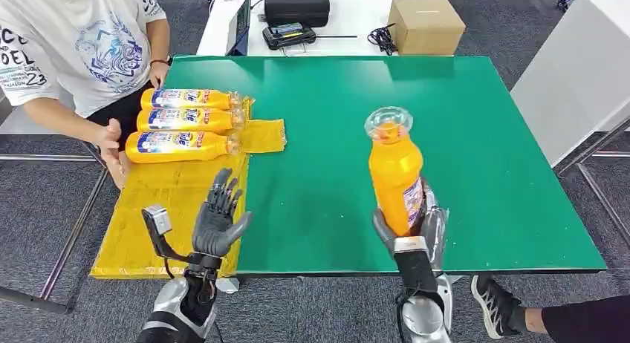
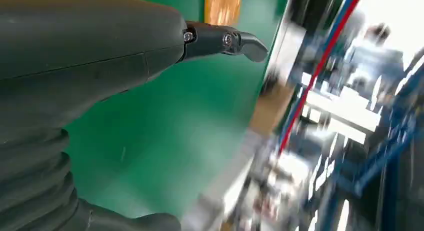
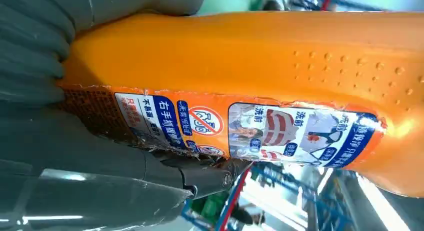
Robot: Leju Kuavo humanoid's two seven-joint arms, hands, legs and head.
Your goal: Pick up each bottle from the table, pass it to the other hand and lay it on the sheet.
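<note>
- Green table (image 1: 483, 172) fills the middle of the head view, with grey carpet around it and a white desk behind carrying a black case (image 1: 296, 3) and a cardboard box (image 1: 426, 25).
- Yellow sheet (image 1: 174, 209) covers the table's left edge, one flap reaching out onto the green.
- Three bottles (image 1: 182, 122) lie side by side on the sheet's far end, caps pointing toward the table's middle.
- A person in a white printed shirt sits at the far left — one hand (image 1: 114, 151) rests at the base of the nearest lying bottle.
- Right hand (image 1: 416, 228) grips the fourth bottle (image 1: 395, 176) around its lower body and holds it upright over the table's near edge, clear cap up; in the right wrist view the fingers press against the label.
- Left hand (image 1: 217, 220) is raised over the sheet's inner edge, fingers spread and holding nothing — well apart from the held bottle.
- A shoe (image 1: 496, 304) shows on the carpet at the lower right.
</note>
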